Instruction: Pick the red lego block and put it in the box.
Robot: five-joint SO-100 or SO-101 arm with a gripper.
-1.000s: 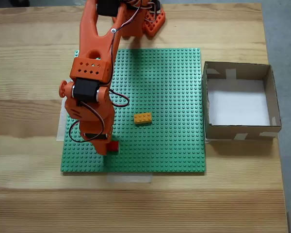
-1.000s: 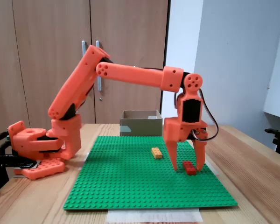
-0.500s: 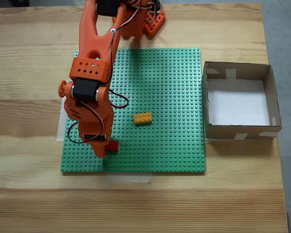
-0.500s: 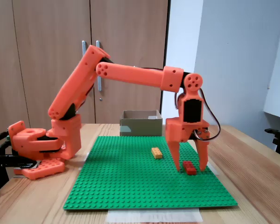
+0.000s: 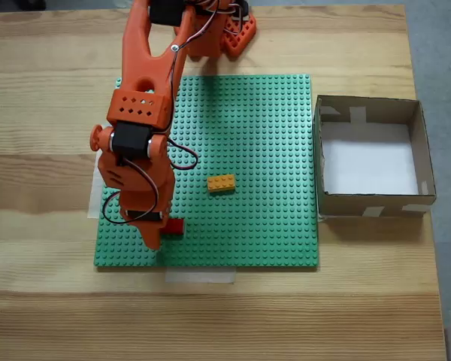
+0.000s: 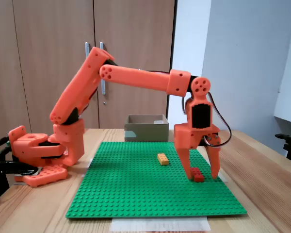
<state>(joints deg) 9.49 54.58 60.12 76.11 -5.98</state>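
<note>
On the green baseplate (image 5: 240, 150), the gripper (image 6: 202, 174) is lowered with its fingers spread apart, and the red lego block (image 6: 198, 175) sits on the plate between them, nearer one finger; can't tell if it's touching. The orange-yellow brick (image 5: 221, 183) lies near the plate's middle. Just off the plate's edge sits the box (image 5: 425, 162), white floor bare.

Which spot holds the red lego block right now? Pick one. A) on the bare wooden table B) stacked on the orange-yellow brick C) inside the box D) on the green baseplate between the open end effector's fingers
D: the red lego block sits on the green baseplate, between the fingers of the open end effector.
</note>
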